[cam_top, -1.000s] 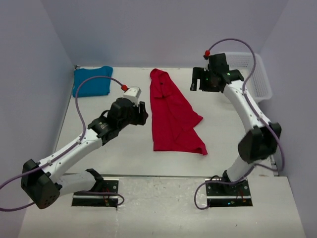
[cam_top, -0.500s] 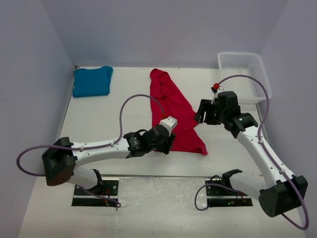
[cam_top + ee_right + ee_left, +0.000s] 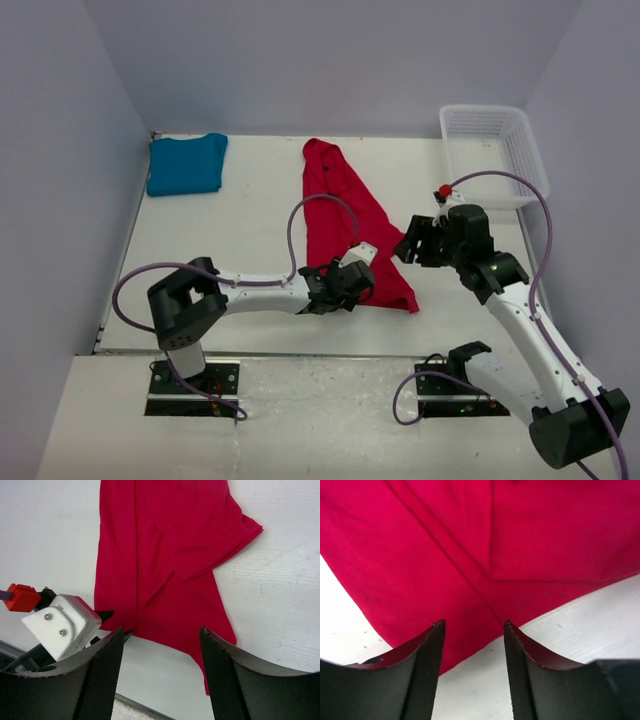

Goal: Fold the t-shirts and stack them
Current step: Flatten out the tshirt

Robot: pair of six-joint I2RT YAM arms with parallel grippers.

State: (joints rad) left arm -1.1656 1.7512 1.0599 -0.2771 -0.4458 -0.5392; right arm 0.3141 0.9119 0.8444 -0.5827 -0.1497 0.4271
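Observation:
The red t-shirt (image 3: 345, 225) lies partly folded lengthwise in the middle of the table, collar end far and hem near. The teal-blue t-shirt (image 3: 185, 165) lies folded at the far left corner. My left gripper (image 3: 366, 292) is open and empty, low at the red shirt's near hem. In the left wrist view the fingers straddle the hem edge of the red shirt (image 3: 520, 540), and the left gripper (image 3: 474, 623) holds no cloth. My right gripper (image 3: 408, 246) is open and empty above the shirt's near right side. The right wrist view shows the right gripper (image 3: 161, 629) over the red shirt (image 3: 170, 555).
A white mesh basket (image 3: 515, 140) stands at the far right. The left arm stretches low along the table's near edge. Its wrist camera (image 3: 60, 625) shows in the right wrist view, beside the shirt's hem. Purple walls close in the table.
My left arm has swung from the shirt's left side down to its near hem. My right arm has come from the basket to the shirt's near right side. The shirts have not moved.

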